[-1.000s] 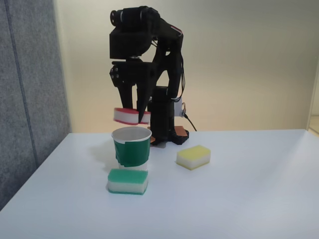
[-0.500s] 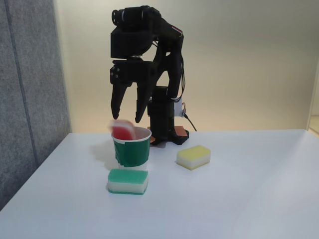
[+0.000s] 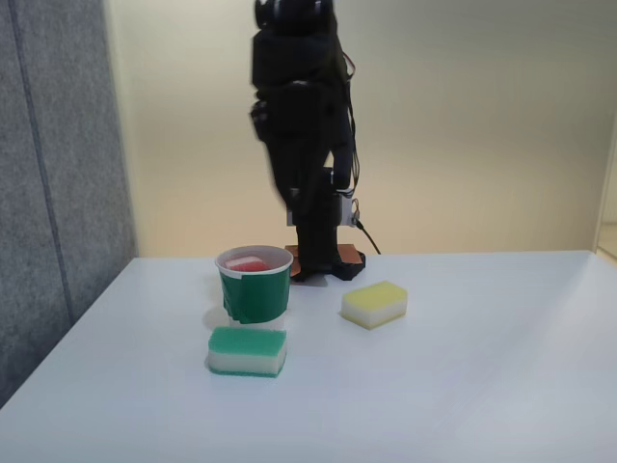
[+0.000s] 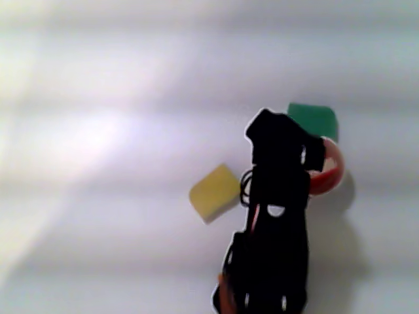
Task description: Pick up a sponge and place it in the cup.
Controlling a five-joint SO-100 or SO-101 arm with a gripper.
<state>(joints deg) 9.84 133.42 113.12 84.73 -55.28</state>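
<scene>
Flanking the cup holding the sponge: green sponge, yellow sponge.

The sponge lay inside the cup, its red top showing below the rim. My arm stood upright near the worktop's far edge, behind the cup, claw blurred.

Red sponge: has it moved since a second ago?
Yes. In the fixed view the red sponge has dropped from above the rim down into the cup, which stands where it was behind the green sponge.
</scene>
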